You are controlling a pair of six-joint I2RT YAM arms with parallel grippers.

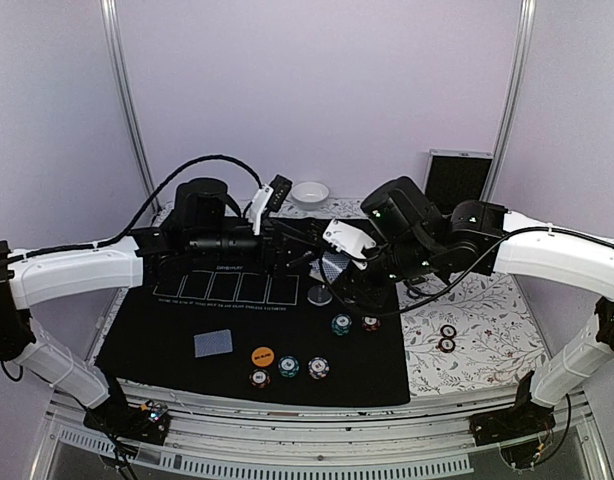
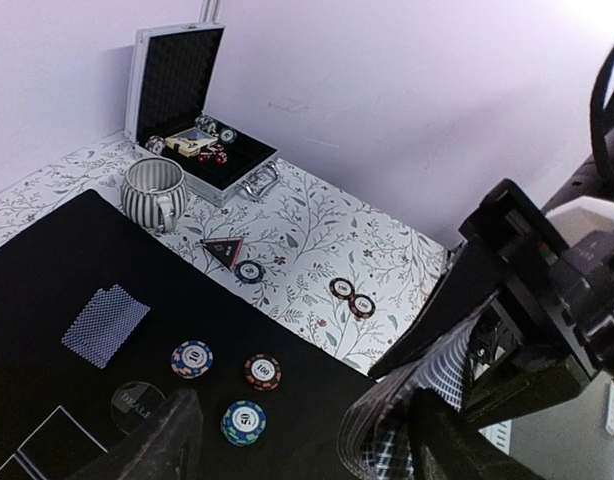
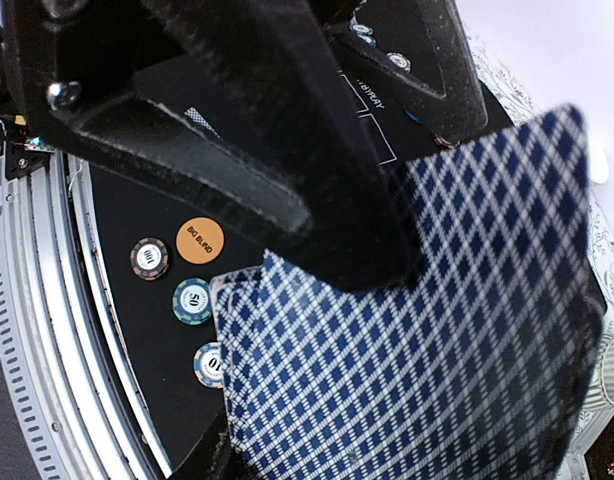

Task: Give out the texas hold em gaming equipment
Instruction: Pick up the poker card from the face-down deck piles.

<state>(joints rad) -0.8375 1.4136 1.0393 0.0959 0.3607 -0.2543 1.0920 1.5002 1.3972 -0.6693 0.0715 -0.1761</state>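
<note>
Right gripper [image 3: 387, 265] clamped tight on a stack of playing cards [image 3: 467, 330], held above the black mat [image 1: 167, 330] mid-table. Left gripper [image 2: 302, 445] right next to it, fingers [image 2: 162, 440] wide apart, straddling the stack's lower edge; can't tell if they touch. Loose cards [image 2: 105, 325] flat on mat, chips [image 2: 244, 420] nearby.

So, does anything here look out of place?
Two chips lie off the black mat on the flowered cloth, apart from the others. The cards held above the mat are splayed, not squared up.
</note>
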